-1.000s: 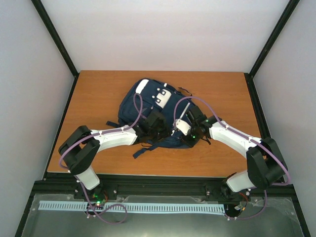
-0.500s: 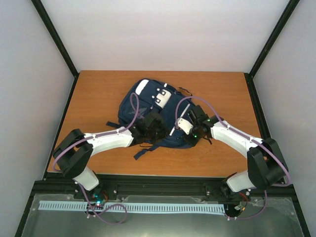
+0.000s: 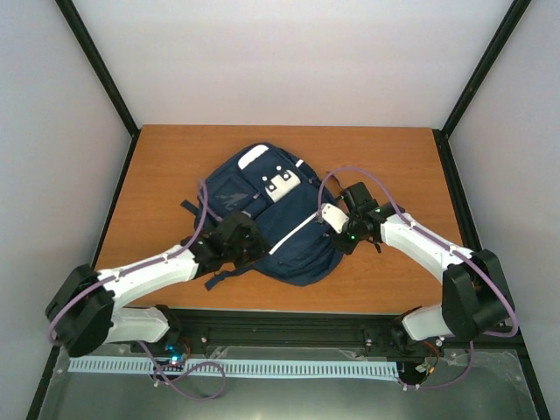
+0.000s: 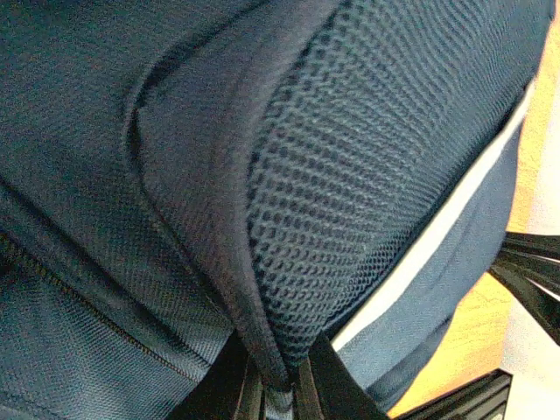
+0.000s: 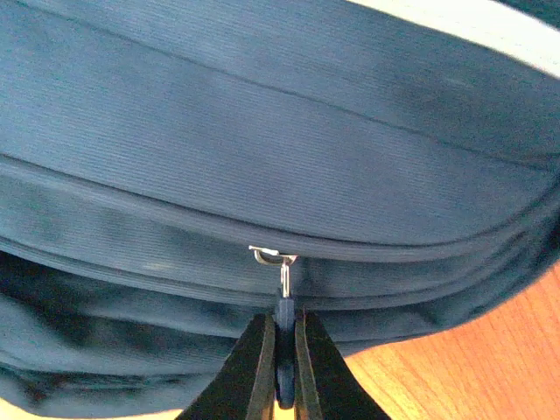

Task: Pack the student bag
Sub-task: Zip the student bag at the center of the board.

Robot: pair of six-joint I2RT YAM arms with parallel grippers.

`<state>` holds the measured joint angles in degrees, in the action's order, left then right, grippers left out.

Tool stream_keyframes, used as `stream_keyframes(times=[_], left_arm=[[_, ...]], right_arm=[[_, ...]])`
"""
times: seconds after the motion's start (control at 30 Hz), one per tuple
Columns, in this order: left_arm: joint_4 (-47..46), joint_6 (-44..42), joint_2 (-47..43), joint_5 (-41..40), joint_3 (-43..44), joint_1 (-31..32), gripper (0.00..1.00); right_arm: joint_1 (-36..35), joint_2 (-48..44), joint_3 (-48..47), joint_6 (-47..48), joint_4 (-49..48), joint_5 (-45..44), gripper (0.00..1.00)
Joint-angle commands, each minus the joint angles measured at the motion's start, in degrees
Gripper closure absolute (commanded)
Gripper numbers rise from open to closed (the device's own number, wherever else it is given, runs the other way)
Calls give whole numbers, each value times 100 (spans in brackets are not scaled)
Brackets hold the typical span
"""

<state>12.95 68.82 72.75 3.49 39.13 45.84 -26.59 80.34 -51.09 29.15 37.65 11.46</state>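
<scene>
orange wooden table (image 3: pixel 166 166) sits dead centre, white walls (image 3: pixel 297 61) at nine, twelve and three, white slotted strip (image 3: pixel 262 369) along six o'clock.

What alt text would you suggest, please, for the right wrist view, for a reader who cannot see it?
The right gripper has its fingers shut on the zipper pull of the navy student bag, whose fabric fills nearly the whole frame. A corner of wooden table shows at lower right.

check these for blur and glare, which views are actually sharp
Top external: even, soft light, student bag crisp, no glare. Left wrist: mesh sharp mid-frame, nearest fabric soft, table strip washed out. Right wrist: zipper pull in focus, white stripe blown out.
</scene>
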Motion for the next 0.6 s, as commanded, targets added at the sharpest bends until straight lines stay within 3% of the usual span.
stream_keyframes(times=[0.0,0.13,0.33,0.37,0.43,0.47,0.57], left_arm=[[909,-442,-768,-501,-289,-624,99],[1400,-1028,-1145,-594,-246,-1571,99],[1949,-1833,-909,-429,390,-2623,99],[2053,-1882,-888,-337,485,-2710,92],[2262,-1898,-929,-232,615,-2747,64],[2341,-1833,-1008,-132,605,-2743,55],[2488,-1552,-1364,301,397,-2741,45]], right_arm=[[-247,-36,-143,-200,-72,-400,97],[-1516,423,-552,-343,-109,-774,97],[-2238,1453,-1677,-403,-100,-347,97],[-2266,1577,-1811,-432,-106,-243,97],[-2295,1771,-2028,-476,-124,-127,97],[-2298,1839,-2084,-492,-132,-95,97],[-2306,1891,-2060,-536,-228,-16,97]])
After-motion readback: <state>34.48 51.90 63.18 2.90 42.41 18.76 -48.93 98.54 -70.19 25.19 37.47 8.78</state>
